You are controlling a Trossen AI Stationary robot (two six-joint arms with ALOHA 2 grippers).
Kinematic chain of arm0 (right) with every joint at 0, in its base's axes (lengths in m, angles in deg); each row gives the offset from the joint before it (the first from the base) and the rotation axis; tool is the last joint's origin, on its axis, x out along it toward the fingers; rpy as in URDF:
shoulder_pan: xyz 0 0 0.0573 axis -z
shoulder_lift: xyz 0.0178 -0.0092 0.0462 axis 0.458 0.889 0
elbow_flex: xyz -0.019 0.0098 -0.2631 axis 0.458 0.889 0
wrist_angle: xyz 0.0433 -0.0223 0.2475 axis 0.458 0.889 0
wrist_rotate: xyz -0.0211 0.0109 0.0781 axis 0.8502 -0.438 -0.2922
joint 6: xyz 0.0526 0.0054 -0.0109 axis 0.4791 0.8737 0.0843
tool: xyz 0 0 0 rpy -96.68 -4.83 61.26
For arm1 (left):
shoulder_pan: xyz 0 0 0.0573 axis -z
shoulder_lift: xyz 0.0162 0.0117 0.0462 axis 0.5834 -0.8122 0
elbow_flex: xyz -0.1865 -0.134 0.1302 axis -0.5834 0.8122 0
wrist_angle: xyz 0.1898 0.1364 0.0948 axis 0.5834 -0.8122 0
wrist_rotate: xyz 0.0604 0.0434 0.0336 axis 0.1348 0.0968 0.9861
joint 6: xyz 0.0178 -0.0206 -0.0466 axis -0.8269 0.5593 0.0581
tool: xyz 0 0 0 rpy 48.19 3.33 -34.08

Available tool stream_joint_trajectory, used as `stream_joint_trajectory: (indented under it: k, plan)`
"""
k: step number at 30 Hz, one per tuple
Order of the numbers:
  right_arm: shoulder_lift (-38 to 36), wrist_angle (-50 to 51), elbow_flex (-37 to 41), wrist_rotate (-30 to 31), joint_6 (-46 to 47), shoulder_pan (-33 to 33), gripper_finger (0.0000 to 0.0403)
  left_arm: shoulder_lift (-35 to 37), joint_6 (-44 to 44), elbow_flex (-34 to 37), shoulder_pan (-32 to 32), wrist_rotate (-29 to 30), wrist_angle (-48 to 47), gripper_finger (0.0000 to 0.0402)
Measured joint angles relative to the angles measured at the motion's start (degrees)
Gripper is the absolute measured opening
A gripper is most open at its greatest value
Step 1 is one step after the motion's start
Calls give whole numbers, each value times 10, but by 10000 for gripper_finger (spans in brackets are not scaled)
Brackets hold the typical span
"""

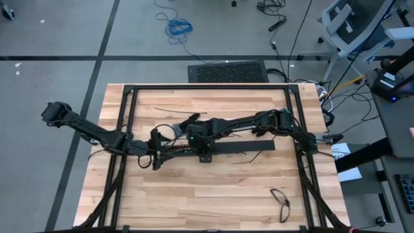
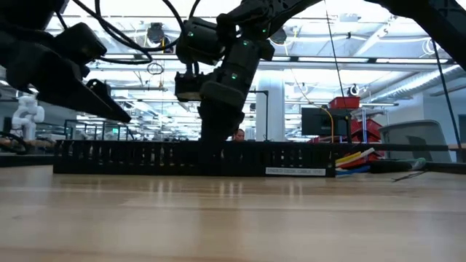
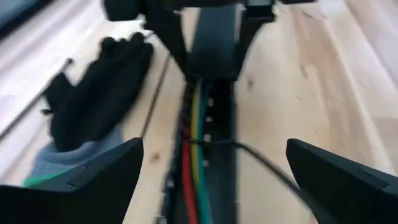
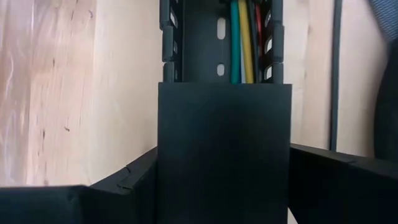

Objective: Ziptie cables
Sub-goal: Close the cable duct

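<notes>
A long black slotted bar (image 1: pixel 246 147) lies across the middle of the table. Green, yellow and red cables (image 4: pixel 242 43) run along its open channel (image 3: pixel 194 155). A flat black cover (image 4: pixel 224 149) sits over the bar's right part. My right gripper (image 1: pixel 204 154) comes down on the cover's left end and is shut on it. My left gripper (image 3: pixel 214 180) hovers wide open over the bar's left end (image 1: pixel 156 155) with nothing between its fingers. A thin black strand (image 3: pixel 255 155) crosses the channel. My right gripper pinches the black cover between its two fingers, one on each long side (image 4: pixel 163 155), at the end next to the uncovered cables. The fingers (image 4: pixel 118 186) come steeply from above and lie across the bar. The cover rests on the bar.
A black glove with a grey cuff (image 3: pixel 99 93) lies just beyond the bar (image 1: pixel 187 121). A thin black strip (image 1: pixel 158 109) lies at the far left. A small black loop (image 1: pixel 279 202) lies near the front right corner. A black frame (image 1: pixel 207 86) borders the table.
</notes>
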Motion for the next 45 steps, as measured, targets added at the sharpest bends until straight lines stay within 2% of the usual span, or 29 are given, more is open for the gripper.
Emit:
stream_joint_trajectory:
  k: [4, 8, 11, 13, 15, 20, 26, 45]
  plan:
    - [0, 1, 1, -13, -1, -3, 249, -28, 0, 0, -15, 20, 25, 390]
    - [0, -5, 1, -15, 2, -5, 249, -93, -1, 0, -40, 17, 80, 390]
    - [-2, -9, 2, -17, 2, -5, 249, -157, -12, 0, -54, -7, 173, 390]
    - [-4, -14, 2, -19, 2, -3, 249, -194, -50, -6, -57, -40, 223, 390]
    - [-5, -18, 2, -23, 1, -2, 249, -229, -73, -22, -57, -63, 242, 390]
    - [-5, -20, 2, -24, 1, 3, 249, -296, -51, -43, -57, -75, 249, 390]
    - [-5, -31, 2, -22, 0, 5, 249, -312, -12, -43, -57, -65, 245, 390]
    - [-5, -47, 2, -18, 5, 6, 249, -328, -19, -43, -97, -61, 288, 390]
